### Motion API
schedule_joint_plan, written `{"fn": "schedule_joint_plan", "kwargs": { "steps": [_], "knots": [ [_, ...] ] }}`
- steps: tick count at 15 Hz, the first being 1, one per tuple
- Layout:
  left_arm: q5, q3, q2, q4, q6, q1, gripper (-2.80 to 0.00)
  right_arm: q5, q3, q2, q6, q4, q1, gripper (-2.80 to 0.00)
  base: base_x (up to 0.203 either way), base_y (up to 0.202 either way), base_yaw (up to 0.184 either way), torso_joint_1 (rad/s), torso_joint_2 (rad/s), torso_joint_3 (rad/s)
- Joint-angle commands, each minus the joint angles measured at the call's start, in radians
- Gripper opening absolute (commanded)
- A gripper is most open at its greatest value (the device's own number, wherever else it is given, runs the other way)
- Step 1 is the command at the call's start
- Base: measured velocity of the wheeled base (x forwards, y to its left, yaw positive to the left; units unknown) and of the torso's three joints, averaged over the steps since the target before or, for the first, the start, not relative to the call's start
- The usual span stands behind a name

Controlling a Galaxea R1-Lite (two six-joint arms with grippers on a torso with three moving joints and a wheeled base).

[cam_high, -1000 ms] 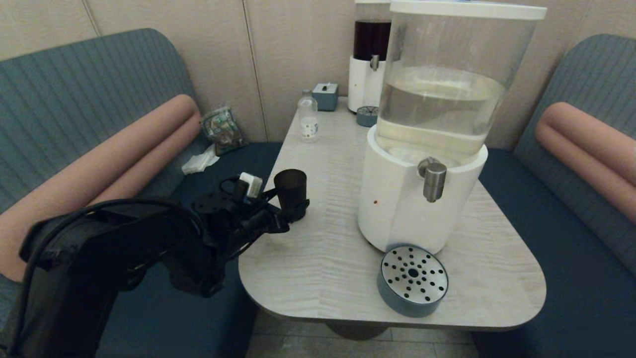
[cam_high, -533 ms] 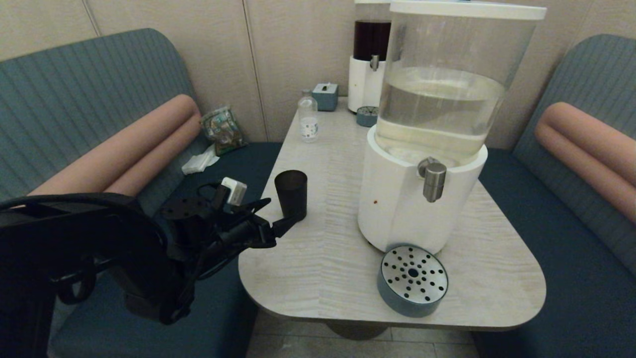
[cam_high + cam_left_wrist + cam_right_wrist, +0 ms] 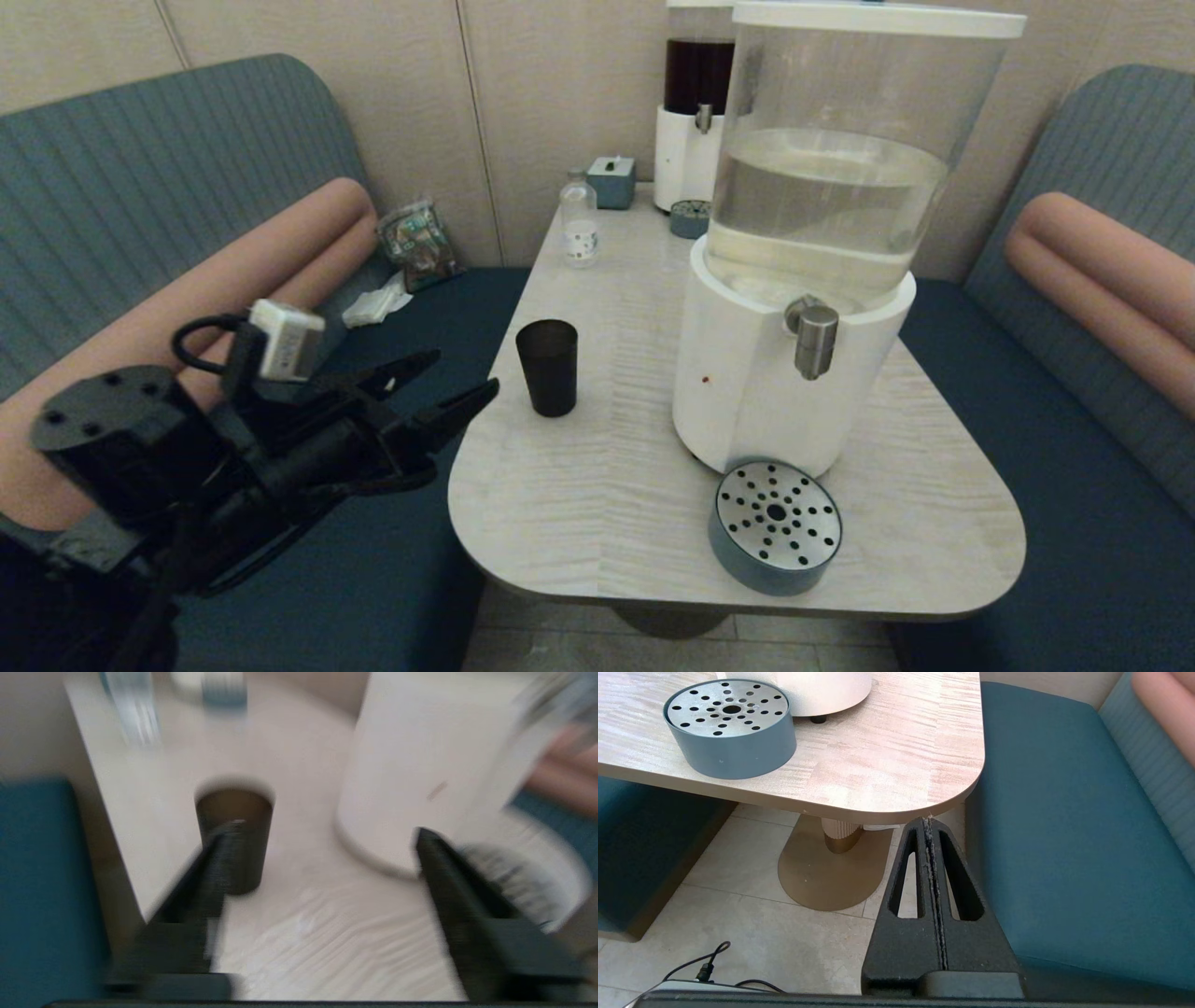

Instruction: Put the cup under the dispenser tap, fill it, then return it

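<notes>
The dark tumbler cup (image 3: 548,366) stands upright by itself near the table's left edge, also seen in the left wrist view (image 3: 233,835). My left gripper (image 3: 457,385) hangs open just off the table's left edge, a short way from the cup, holding nothing. The brushed-steel dispenser tap (image 3: 816,340) juts from the white base of the large dispenser (image 3: 794,373), well to the right of the cup. My right gripper (image 3: 928,823) is shut and empty, parked low beside the table's front right corner.
A round blue drip tray (image 3: 775,525) with a perforated steel top sits under the tap. A small clear bottle (image 3: 579,224), a grey box (image 3: 611,180) and a smaller dispenser with dark liquid (image 3: 695,121) stand at the back. Benches flank the table (image 3: 597,467).
My left gripper pulled back from the cup to the left, off the table edge, with its jaws spread. The cup stays standing where it was.
</notes>
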Motion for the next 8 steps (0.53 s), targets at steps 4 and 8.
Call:
{"fn": "schedule_joint_plan", "kwargs": {
  "steps": [4, 8],
  "knots": [
    [0.123, 0.115, -0.479, 0.014, -0.047, 0.001, -2.80, 0.001, 0.001, 0.000, -0.001, 0.000, 0.000, -2.80, 0.000, 0.000, 0.000, 0.000, 0.00, 0.000],
    [0.264, 0.152, -0.791, 0.105, -0.089, 0.055, -2.80, 0.001, 0.001, -0.002, -0.001, 0.000, 0.000, -2.80, 0.000, 0.000, 0.000, 0.000, 0.00, 0.000]
  ]
}}
